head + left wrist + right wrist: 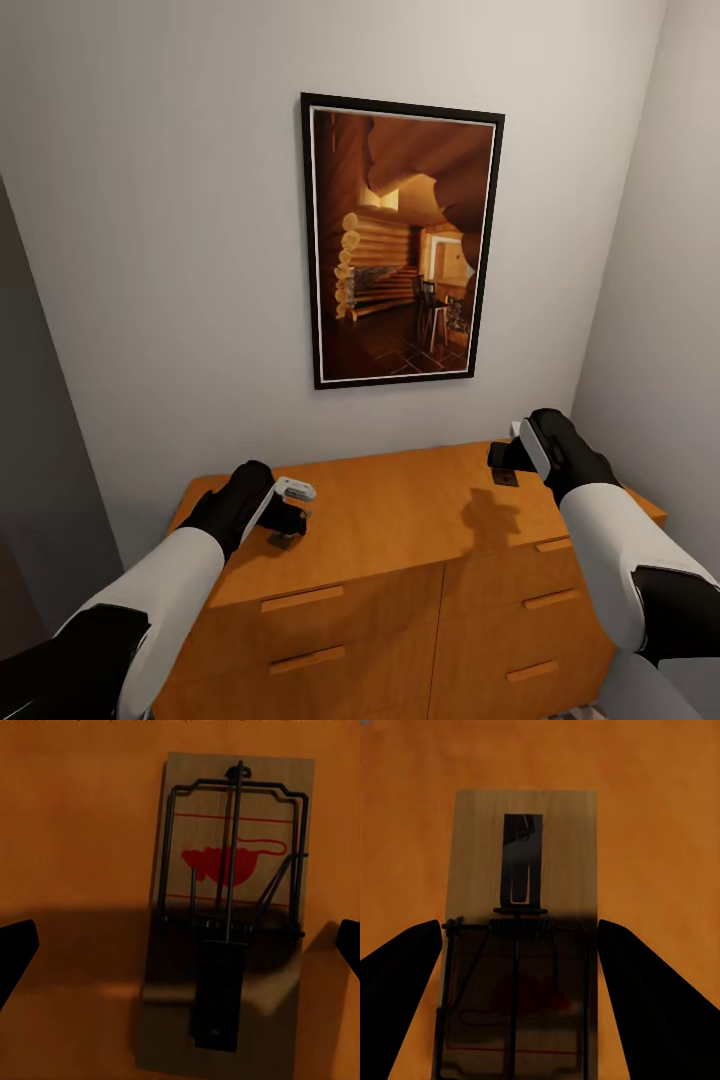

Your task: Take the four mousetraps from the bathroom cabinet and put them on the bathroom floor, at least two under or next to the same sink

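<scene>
Head view: both arms reach over the cabinet (400, 520), left gripper (290, 520) at lower left, right gripper (505, 465) at centre right. Left wrist view: released fingers (15, 952) straddle a mousetrap (229, 915) widely; centre before closing. Right wrist view: released fingers (405, 975) flank a second mousetrap (521, 937) closely; descend squarely, grip the board edges.

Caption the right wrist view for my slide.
Right gripper open astride a mousetrap lying on the cabinet top.

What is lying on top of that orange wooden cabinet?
Two mousetraps lie flat on the cabinet top, one under the left gripper, one between the right gripper's fingers. The drawers are shut, so their contents are hidden.
</scene>
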Available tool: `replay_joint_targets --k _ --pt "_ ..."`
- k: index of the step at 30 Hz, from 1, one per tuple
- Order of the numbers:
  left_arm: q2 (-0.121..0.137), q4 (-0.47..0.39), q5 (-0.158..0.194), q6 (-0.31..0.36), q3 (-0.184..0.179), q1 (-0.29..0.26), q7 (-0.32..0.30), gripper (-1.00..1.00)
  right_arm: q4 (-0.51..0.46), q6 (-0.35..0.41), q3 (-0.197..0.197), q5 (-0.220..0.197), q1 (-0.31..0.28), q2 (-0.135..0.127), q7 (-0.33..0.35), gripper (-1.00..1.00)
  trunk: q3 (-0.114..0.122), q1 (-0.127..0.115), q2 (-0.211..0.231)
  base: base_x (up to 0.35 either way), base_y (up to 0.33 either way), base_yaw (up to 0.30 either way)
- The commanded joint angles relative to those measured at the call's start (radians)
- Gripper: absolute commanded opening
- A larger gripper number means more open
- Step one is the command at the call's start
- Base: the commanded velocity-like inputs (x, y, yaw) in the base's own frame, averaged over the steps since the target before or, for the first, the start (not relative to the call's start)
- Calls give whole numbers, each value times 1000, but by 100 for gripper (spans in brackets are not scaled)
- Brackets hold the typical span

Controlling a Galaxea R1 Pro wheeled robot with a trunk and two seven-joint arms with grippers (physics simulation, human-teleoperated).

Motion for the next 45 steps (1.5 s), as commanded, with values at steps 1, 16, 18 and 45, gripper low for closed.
replay_joint_targets --k 1,16,18,45 --pt "0 44 -21 1 -2 0 -9 100 -1 4 -2 -4 -1 0 -6 -100 -2 0 -1 0 0 0" --pt "0 74 -22 -11 -2 1 -9 -100 -1 4 -2 -3 -1 0 -5 -100 -2 0 -1 0 0 0" --pt "0 76 -22 -17 -2 1 -9 -100 -1 5 -2 -3 -1 0 -5 -100 -2 0 -1 0 0 0" --pt "-9 -257 -21 106 -2 -1 -15 -100 -1 6 -3 -3 0 -1 -4 -100 -2 0 -1 0 0 0"
